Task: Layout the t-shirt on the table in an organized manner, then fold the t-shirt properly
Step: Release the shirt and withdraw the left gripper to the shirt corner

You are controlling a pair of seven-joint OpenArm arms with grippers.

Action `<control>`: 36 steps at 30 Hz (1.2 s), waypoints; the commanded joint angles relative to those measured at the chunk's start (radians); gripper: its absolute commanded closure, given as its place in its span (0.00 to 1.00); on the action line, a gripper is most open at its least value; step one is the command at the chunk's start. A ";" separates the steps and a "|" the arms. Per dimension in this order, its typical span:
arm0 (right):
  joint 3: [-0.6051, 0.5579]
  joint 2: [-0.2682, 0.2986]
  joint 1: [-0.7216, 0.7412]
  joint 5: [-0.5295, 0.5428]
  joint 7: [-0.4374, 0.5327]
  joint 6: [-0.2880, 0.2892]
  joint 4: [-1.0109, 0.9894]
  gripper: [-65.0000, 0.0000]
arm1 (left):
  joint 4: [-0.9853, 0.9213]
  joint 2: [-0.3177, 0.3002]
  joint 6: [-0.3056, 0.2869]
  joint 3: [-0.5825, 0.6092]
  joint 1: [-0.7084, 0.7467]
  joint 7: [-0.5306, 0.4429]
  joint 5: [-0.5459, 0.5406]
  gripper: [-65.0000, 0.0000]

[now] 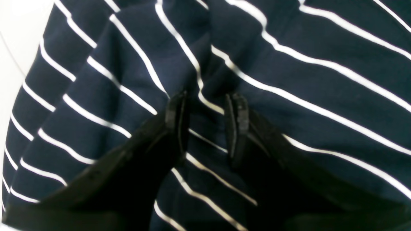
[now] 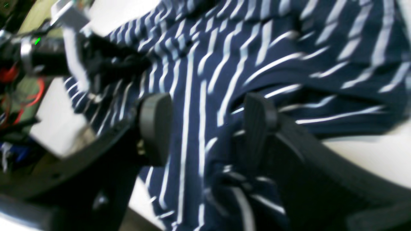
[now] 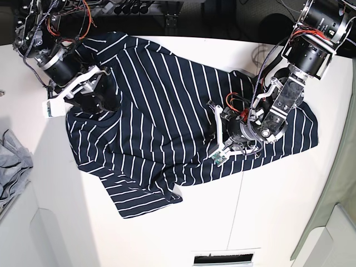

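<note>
The dark navy t-shirt [image 3: 150,111] with thin white stripes lies spread but wrinkled across the white table [image 3: 278,211]. One corner reaches toward the front [image 3: 144,200]. My right gripper [image 2: 208,125] is at the shirt's left edge [image 3: 103,94]. It is open, and loose striped cloth lies between and under its fingers. My left gripper [image 1: 205,106] is down on the shirt's right part. Its jaws stand apart, with cloth [image 1: 289,80] passing flat between them and folds gathering just ahead of the tips. The left arm [image 2: 96,64] also shows in the right wrist view.
A plain grey garment [image 3: 11,161] lies at the table's left edge. A thin dark seam [image 3: 233,211] runs toward the front, where a slot [image 3: 221,258] sits at the edge. Cables and equipment [image 3: 128,8] crowd the back.
</note>
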 commanded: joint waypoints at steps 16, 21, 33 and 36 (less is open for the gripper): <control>0.176 0.138 0.079 -0.026 -0.011 -0.037 -0.237 0.46 | 0.098 -0.090 -0.028 -0.117 0.029 0.035 -0.112 0.67; 0.209 0.169 0.060 0.095 -0.087 0.001 -0.238 0.46 | 0.216 -0.134 -0.119 -0.333 0.127 0.093 -0.240 0.67; 0.300 0.170 0.043 0.185 -0.203 0.020 -0.238 0.46 | 0.274 -0.135 -0.207 -0.902 0.364 0.136 -0.510 0.57; 0.299 0.177 0.039 0.198 -0.204 0.020 -0.238 0.46 | 0.270 -0.135 -0.207 -0.971 0.380 0.176 -0.523 0.53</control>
